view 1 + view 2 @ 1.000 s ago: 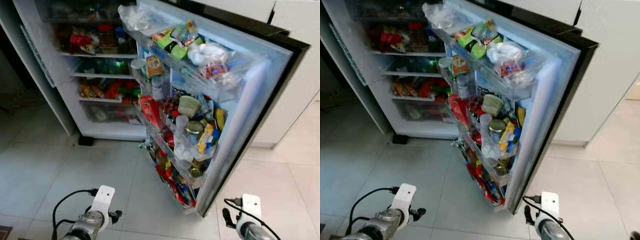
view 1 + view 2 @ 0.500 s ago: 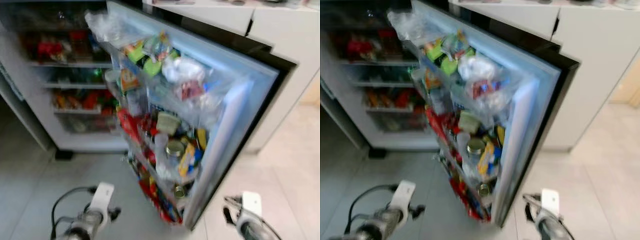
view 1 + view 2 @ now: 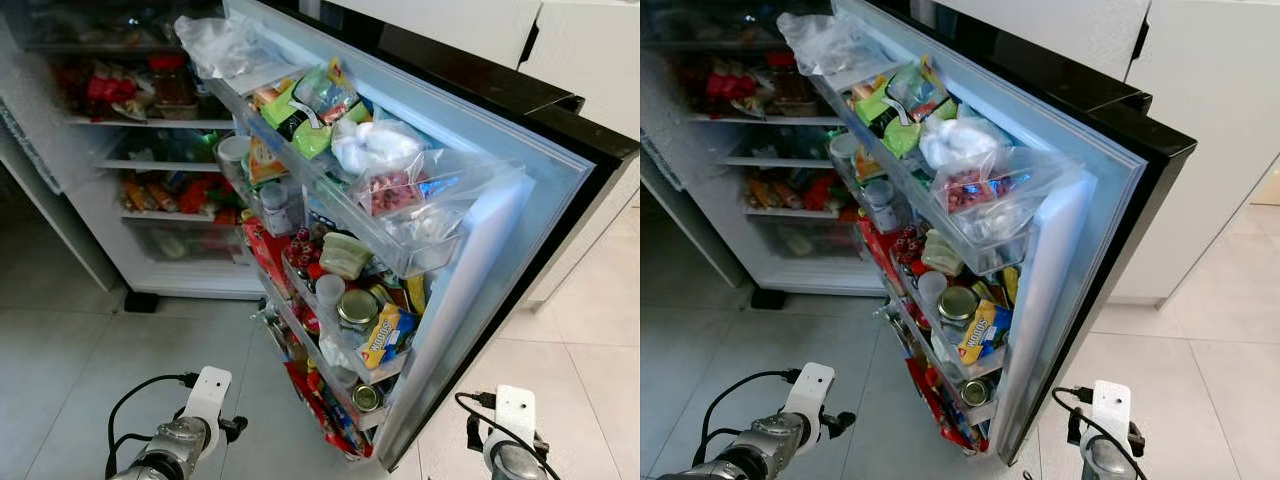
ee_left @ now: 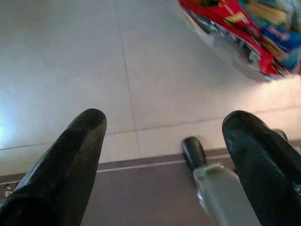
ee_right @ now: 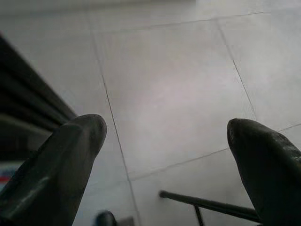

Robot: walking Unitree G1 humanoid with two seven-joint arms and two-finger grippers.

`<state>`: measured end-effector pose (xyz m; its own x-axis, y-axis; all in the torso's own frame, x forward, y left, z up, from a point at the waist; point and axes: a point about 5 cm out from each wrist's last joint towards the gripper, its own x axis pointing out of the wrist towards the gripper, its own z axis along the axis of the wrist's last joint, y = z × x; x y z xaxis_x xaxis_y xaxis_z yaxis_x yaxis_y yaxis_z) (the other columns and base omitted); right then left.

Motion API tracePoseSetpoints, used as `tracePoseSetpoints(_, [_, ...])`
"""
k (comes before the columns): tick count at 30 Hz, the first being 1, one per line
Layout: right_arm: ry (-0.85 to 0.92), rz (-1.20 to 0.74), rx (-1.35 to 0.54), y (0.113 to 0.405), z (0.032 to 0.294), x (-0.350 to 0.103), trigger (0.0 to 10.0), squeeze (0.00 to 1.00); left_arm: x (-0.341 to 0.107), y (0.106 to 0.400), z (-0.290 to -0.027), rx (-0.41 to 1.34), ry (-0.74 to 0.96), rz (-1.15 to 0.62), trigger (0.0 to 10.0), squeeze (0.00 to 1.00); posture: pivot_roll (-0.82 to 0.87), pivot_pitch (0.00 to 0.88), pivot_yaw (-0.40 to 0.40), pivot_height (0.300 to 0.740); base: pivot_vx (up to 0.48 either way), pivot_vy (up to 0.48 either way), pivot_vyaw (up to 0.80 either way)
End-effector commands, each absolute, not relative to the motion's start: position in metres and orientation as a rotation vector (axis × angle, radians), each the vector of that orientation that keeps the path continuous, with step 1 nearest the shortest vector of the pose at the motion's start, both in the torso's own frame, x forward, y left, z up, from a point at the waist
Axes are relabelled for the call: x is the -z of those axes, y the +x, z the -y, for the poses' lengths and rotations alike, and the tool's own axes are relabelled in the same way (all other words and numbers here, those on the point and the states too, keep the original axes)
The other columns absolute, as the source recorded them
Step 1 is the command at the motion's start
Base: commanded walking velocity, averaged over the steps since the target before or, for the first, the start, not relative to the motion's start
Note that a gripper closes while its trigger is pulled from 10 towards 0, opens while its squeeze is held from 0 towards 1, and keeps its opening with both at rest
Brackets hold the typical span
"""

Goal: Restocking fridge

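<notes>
Fridge door [image 3: 480, 230] open, bins packed.
Both grippers, left [image 4: 164, 155] and right [image 5: 164, 155], hang spread and empty over the floor [image 3: 80, 350], likely idle.

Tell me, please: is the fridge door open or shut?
Open. The door swings wide, its full racks facing out, and the inner shelves show.
</notes>
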<state>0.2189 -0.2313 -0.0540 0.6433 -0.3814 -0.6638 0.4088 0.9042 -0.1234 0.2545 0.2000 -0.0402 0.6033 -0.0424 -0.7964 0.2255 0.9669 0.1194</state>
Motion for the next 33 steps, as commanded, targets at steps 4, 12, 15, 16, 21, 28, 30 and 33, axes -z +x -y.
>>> tracePoseSetpoints(4, [0.111, -0.685, 0.428, 0.22, 0.23, 0.052, 10.0, 0.0, 0.044, 0.248, -0.204, 0.185, 0.264, -0.983, 10.0, 0.0, -0.06, 0.0, 0.011, 0.74, 0.0, 0.0, 0.0])
tracePoseSetpoints(12, [0.198, -0.656, 0.338, 0.223, 0.223, 0.052, 10.0, 0.0, 0.045, 0.246, -0.205, 0.197, 0.271, -1.022, 10.0, 0.0, -0.07, 0.0, 0.012, 0.74, 0.0, 0.0, 0.0])
tracePoseSetpoints(15, [0.231, -0.639, 0.317, 0.223, 0.222, 0.051, 10.0, 0.0, 0.046, 0.245, -0.205, 0.201, 0.272, -1.023, 10.0, 0.0, -0.07, 0.0, 0.015, 0.74, 0.0, 0.0, 0.0])
tracePoseSetpoints(16, [0.249, -0.629, 0.322, 0.224, 0.221, 0.051, 10.0, 0.0, 0.046, 0.245, -0.205, 0.202, 0.273, -1.023, 10.0, 0.0, -0.07, 0.0, 0.015, 0.74, 0.0, 0.0, 0.0])
tracePoseSetpoints(21, [0.272, -0.589, 0.407, 0.221, 0.225, 0.05, 10.0, 0.0, 0.046, 0.245, -0.206, 0.212, 0.284, -1.019, 10.0, 0.0, -0.08, 0.0, 0.024, 0.74, 0.0, 0.0, 0.0])
tracePoseSetpoints(28, [0.265, -0.41, 0.491, 0.251, 0.284, 0.007, 10.0, 0.0, 0.045, 0.245, -0.205, 0.232, 0.299, -1.018, 10.0, 0.0, -0.08, 0.0, 0.026, 0.74, 0.0, 0.0, 0.0])
tracePoseSetpoints(30, [0.261, -0.393, 0.46, 0.257, 0.281, 0.003, 10.0, 0.0, 0.045, 0.245, -0.205, 0.234, 0.3, -1.018, 10.0, 0.0, -0.08, 0.0, 0.026, 0.74, 0.0, 0.0, 0.0])
tracePoseSetpoints(33, [0.26, -0.373, 0.451, 0.264, 0.279, -0.002, 10.0, 0.0, 0.045, 0.245, -0.206, 0.232, 0.298, -1.019, 10.0, 0.0, -0.08, 0.0, 0.024, 0.74, 0.0, 0.0, 0.0])
